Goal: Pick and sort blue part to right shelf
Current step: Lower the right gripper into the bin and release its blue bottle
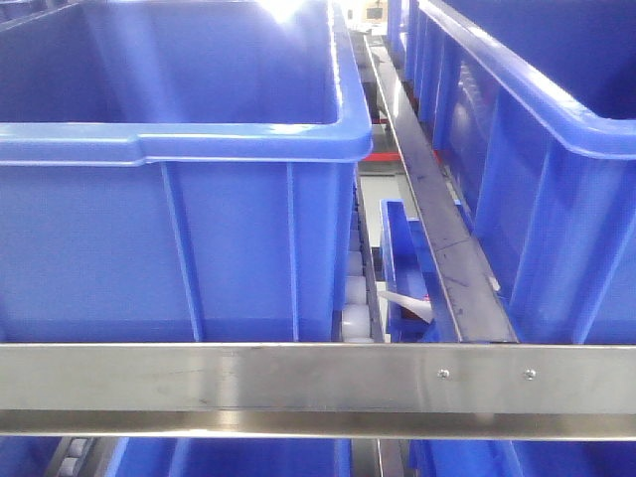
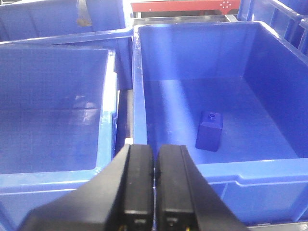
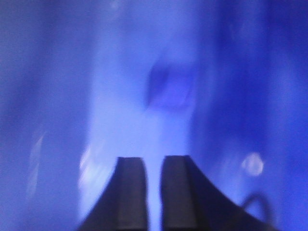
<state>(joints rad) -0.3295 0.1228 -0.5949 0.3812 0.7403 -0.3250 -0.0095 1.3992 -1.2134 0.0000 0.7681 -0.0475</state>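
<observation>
Blue crates fill the steel rack, and the blue part (image 2: pixel 210 131) lies on one crate floor at one o'clock from the left gripper (image 2: pixel 154 183), jaws pressed together; the right gripper (image 3: pixel 153 185), jaws slightly apart, faces a blurred dark shape.

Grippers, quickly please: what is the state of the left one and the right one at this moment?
Left gripper: jaws closed together, holding nothing.
Right gripper: jaws slightly apart with nothing between them; the picture is blurred.
</observation>
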